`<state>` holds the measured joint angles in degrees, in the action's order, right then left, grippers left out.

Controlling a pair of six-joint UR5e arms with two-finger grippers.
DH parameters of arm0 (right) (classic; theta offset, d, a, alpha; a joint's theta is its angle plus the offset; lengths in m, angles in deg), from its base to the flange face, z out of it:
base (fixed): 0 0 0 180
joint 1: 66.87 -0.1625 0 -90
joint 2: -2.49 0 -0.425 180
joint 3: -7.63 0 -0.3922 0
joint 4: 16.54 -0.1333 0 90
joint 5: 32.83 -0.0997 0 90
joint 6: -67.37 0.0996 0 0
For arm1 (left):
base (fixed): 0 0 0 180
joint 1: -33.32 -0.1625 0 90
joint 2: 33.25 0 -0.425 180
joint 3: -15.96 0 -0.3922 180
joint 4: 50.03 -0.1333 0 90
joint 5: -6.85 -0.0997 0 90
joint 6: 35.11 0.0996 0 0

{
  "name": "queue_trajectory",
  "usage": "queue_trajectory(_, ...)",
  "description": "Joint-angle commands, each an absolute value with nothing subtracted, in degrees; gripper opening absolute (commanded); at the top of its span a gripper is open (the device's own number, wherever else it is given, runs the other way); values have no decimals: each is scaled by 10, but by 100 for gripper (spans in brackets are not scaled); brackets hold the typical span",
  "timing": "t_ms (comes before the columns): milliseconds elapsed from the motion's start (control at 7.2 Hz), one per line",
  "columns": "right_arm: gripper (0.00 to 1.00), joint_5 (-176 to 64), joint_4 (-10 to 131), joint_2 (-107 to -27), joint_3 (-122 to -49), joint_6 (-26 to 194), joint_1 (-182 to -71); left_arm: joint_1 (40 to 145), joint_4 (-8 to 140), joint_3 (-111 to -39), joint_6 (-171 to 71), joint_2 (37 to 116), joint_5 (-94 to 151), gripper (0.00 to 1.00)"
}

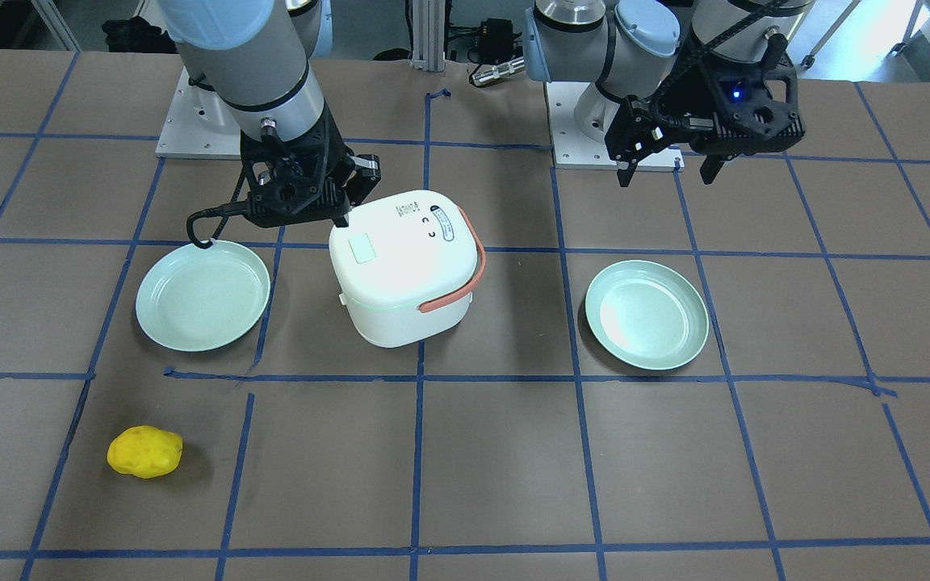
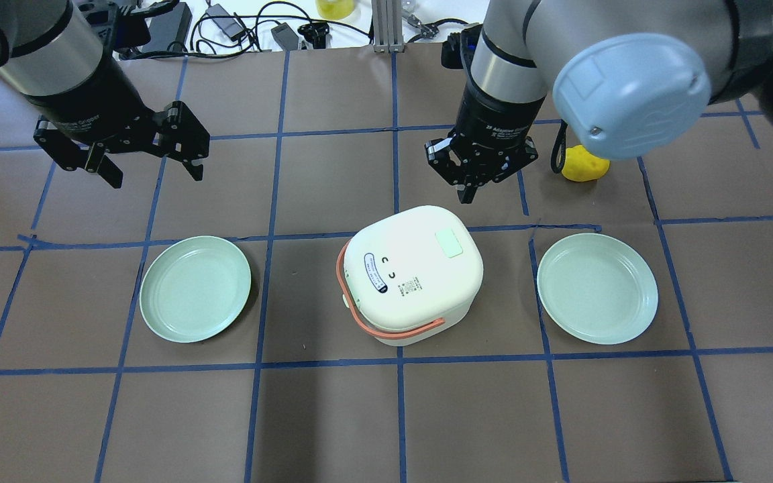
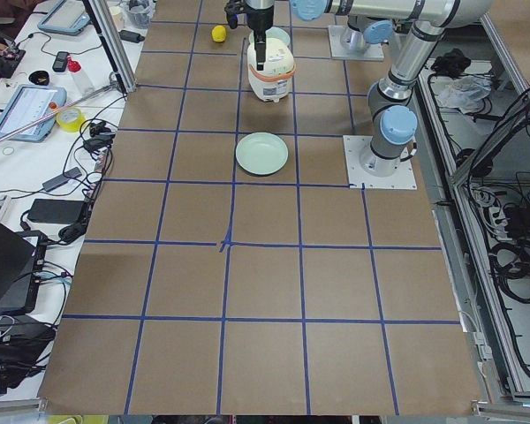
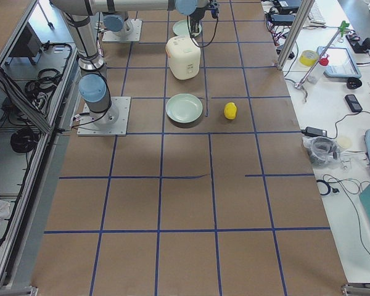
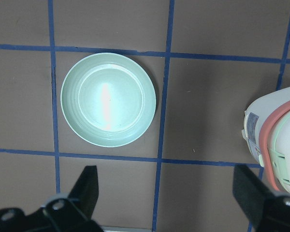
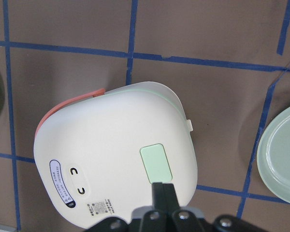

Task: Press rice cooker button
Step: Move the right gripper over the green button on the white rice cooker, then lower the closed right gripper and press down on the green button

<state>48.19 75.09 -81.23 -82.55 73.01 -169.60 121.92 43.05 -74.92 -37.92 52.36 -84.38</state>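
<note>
The white rice cooker [image 2: 413,275] with an orange handle stands mid-table, also in the front view [image 1: 404,266]. Its pale green button [image 2: 448,243] sits on the lid and shows in the right wrist view [image 6: 155,163]. My right gripper [image 2: 467,194] is shut and empty. It hangs over the lid's far edge, its fingertips [image 6: 163,191] just short of the button. I cannot tell whether it touches the lid. My left gripper [image 2: 155,174] is open and empty, high above the table beyond the left plate [image 5: 108,99].
Two pale green plates flank the cooker, one on the left [image 2: 195,288] and one on the right [image 2: 598,288]. A yellow lumpy object [image 2: 584,164] lies beyond the right plate. Cables and gear lie past the far table edge.
</note>
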Motion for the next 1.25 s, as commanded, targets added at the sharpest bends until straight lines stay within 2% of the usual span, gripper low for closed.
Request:
queue_trajectory(0, 9, 481, 787, -809, -860, 731, -1700, 1219, 430, -749, -379, 524, -844, 100)
queue_trajectory(1111, 10, 480, 839, -791, -900, 729, -1701, 1219, 430, -749, -379, 524, -844, 100)
